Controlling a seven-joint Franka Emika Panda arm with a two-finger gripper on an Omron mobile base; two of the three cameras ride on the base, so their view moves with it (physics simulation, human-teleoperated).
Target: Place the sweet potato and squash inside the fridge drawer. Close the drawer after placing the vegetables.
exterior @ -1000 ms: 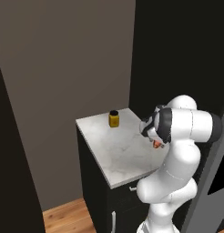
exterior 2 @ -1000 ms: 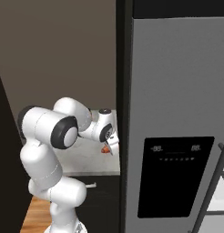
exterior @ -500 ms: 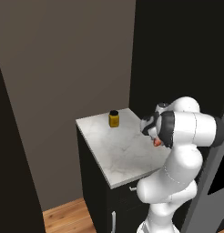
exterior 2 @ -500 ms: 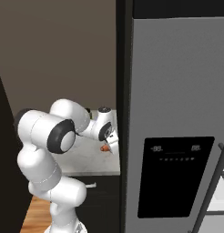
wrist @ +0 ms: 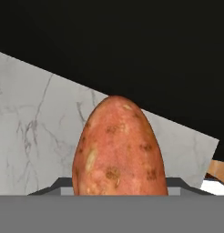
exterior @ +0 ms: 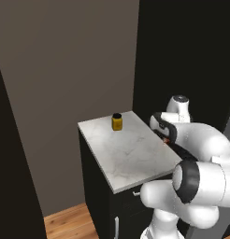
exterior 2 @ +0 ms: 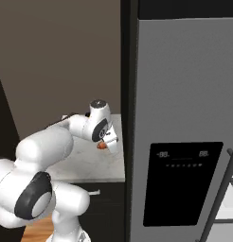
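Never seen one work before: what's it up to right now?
Gripper shut on sweet potato. Over marble counter beside fridge. Yellow jar stands clear.

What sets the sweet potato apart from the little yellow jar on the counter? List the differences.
The sweet potato is reddish-brown, speckled and oval; the yellow jar is a short cylinder with a dark lid. The sweet potato sits in the shut tool near the counter's fridge-side edge; the jar stands free and upright near the back wall. Both are over the marble counter.
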